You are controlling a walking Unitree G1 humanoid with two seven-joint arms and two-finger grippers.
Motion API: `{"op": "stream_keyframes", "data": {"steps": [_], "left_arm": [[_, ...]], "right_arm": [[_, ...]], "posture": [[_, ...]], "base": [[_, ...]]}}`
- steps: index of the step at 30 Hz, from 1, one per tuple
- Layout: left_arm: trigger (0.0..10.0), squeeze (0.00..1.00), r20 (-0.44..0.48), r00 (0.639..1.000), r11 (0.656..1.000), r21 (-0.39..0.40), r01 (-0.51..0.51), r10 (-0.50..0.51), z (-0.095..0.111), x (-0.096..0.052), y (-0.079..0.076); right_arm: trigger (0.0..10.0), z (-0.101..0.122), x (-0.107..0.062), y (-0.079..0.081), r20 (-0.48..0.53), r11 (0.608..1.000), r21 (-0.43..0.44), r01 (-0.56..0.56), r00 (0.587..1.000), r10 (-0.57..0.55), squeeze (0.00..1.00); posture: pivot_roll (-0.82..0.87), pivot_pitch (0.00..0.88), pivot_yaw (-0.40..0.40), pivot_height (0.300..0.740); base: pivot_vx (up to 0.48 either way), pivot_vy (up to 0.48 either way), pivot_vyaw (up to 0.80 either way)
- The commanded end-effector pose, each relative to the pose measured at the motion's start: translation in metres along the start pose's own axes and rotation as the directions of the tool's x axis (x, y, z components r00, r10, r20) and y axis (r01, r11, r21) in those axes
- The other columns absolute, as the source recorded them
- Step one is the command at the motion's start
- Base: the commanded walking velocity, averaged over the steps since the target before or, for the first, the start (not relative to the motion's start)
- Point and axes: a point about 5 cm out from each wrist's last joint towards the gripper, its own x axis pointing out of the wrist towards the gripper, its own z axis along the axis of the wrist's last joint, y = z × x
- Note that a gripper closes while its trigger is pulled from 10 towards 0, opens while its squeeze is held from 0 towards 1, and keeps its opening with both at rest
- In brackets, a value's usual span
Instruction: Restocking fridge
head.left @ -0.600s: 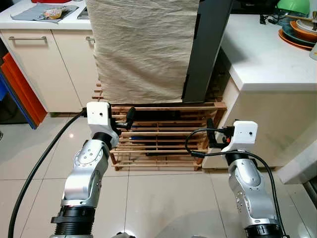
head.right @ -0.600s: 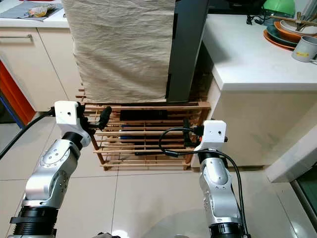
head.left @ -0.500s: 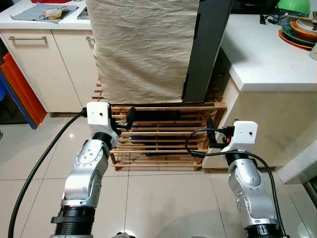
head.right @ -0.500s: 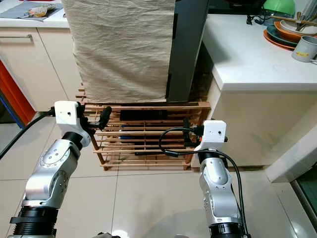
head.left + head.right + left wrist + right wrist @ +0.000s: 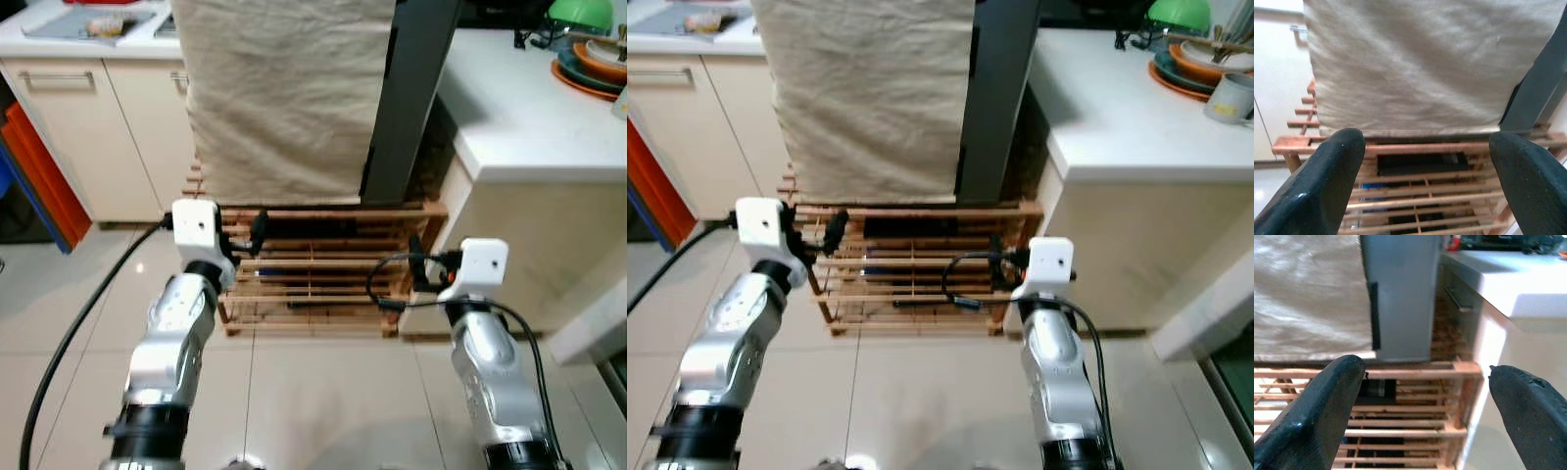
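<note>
Facing cloth-draped fridge [image 5: 284, 93] on wooden rack [image 5: 313, 269], both fingers spread empty, dishes [image 5: 1200, 54] on counter.

Fridge [image 5: 416, 93]: tall dark grey cabinet, upright on the front edge of a slatted wooden rack [image 5: 313, 269] on the floor. Front draped with a creased beige cloth [image 5: 284, 98] hanging to the rack's top rail.

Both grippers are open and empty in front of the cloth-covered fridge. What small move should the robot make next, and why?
Probably lift the left gripper toward the beige cloth to move it aside. The cloth hangs down over the fridge front to the wooden rack, and both the left gripper and the right gripper are open, holding nothing.
</note>
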Motion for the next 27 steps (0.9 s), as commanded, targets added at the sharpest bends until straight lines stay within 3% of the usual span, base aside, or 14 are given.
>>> {"op": "stream_keyframes", "data": {"steps": [1,12,20,27], "left_arm": [[10.0,0.0,0.01,1.0,1.0,0.02,0.0,0.0,0.002,0.002,-0.001],[10.0,0.0,0.015,1.0,0.999,0.047,0.006,-0.006,0.002,0.005,-0.001],[10.0,0.0,0.039,0.999,0.997,0.075,0.003,-0.006,0.005,0.002,0.002],[10.0,0.0,0.02,1.0,0.998,0.057,-0.021,0.02,0.008,0.007,0.008]], "right_arm": [[10.0,0.001,0.001,0.001,0.014,1.0,0.001,0.002,1.0,-0.002,0.0],[10.0,-0.003,0.001,0.003,0.012,1.0,0.005,0.005,1.0,-0.005,0.0],[10.0,-0.009,-0.001,-0.005,-0.009,0.999,-0.01,0.036,0.999,-0.037,0.0],[10.0,-0.013,-0.001,-0.005,-0.03,0.999,-0.002,0.045,0.999,-0.045,0.0]], "posture": [[-0.12,0.0,0.017,0.74],[-0.12,0.0,0.025,0.74],[-0.12,0.0,0.028,0.74],[-0.12,0.0,0.029,0.74]], "base": [[0.0,0.0,0.0],[0.0,0.0,0.0],[0.0,0.0,0.0],[0.0,0.48,-0.77]]}}
